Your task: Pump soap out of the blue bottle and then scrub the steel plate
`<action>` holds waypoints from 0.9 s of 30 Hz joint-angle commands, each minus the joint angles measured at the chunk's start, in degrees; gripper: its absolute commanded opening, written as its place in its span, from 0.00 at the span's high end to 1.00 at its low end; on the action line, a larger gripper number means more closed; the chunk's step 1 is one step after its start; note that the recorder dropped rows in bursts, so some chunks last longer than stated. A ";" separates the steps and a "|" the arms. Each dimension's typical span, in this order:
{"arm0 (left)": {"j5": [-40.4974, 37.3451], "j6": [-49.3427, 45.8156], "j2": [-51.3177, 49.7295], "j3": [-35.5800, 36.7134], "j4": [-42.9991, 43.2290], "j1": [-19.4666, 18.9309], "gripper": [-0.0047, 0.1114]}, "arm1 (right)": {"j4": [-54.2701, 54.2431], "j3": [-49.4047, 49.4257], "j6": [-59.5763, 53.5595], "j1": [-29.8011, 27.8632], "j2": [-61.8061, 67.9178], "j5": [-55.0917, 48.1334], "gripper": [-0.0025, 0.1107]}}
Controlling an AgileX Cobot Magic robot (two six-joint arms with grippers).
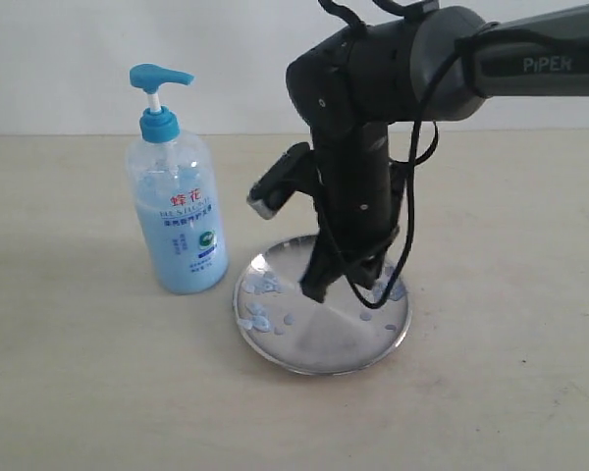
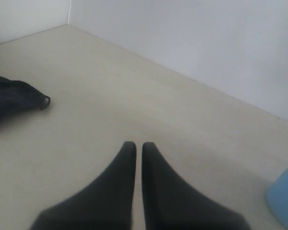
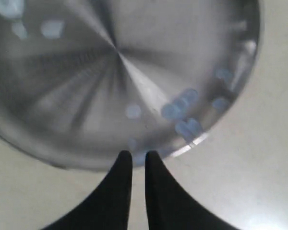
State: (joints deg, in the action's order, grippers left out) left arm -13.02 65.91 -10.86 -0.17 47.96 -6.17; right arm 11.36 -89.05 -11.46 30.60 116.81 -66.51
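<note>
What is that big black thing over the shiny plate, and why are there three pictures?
It is a robot arm. At its tip is a gripper, two fingers that pinch like a hand. Here they are nearly together and hold nothing. One picture comes from a camera looking at the whole table. The other two come from small cameras on the robot's two wrists. On the table stands a blue bottle of soap, and beside it lies a steel plate dotted with blue soap blobs. The right wrist camera looks down on that plate. The left gripper is off to the side, also pinched together and holding nothing.
</note>
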 commanded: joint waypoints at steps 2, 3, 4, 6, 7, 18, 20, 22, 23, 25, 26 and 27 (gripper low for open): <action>0.03 0.47 0.32 0.17 -0.51 0.01 0.92 | 15.58 0.31 8.83 -2.58 -0.91 14.21 0.98; 0.03 0.47 0.32 0.17 -0.51 0.01 0.92 | 15.27 0.31 17.38 -2.73 -0.63 20.64 0.98; 0.03 0.47 0.32 0.17 -0.51 0.01 0.92 | 12.91 0.31 24.95 -2.73 -0.58 24.68 0.98; 0.03 0.47 0.32 0.17 -0.51 0.01 0.92 | 5.25 0.31 26.61 -1.87 -0.46 24.98 0.98; 0.03 0.47 0.32 0.17 -0.51 0.01 0.92 | 0.64 0.31 20.50 -1.33 -0.46 22.08 0.98; 0.07 0.47 0.32 0.17 -0.40 0.01 0.92 | -0.16 0.44 0.81 -5.40 3.33 12.24 0.98; 0.07 0.47 0.32 0.17 -0.40 0.01 0.92 | -4.20 0.44 9.12 -5.95 4.66 16.07 0.98; 0.07 0.47 0.32 0.17 -0.40 0.01 0.92 | -13.30 0.44 8.22 -5.95 4.93 12.27 0.98; 0.07 0.47 0.32 0.17 -0.40 0.01 0.92 | -17.64 0.44 3.83 -5.95 4.93 7.70 0.98; 0.07 0.47 0.32 0.17 -0.40 0.01 0.92 | -20.75 0.44 -9.05 -5.95 4.93 -3.45 0.98; 0.07 0.47 0.32 0.17 -0.40 0.01 0.92 | -19.33 0.44 -11.08 -6.08 4.93 -3.45 0.98; 0.07 0.47 0.32 0.17 -0.40 0.01 0.92 | -16.81 0.44 -10.93 -6.08 4.93 -3.45 0.98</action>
State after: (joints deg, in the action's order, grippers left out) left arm -13.02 65.91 -10.86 -0.17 47.96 -6.17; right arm -6.50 -88.57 -15.56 24.62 122.04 -65.19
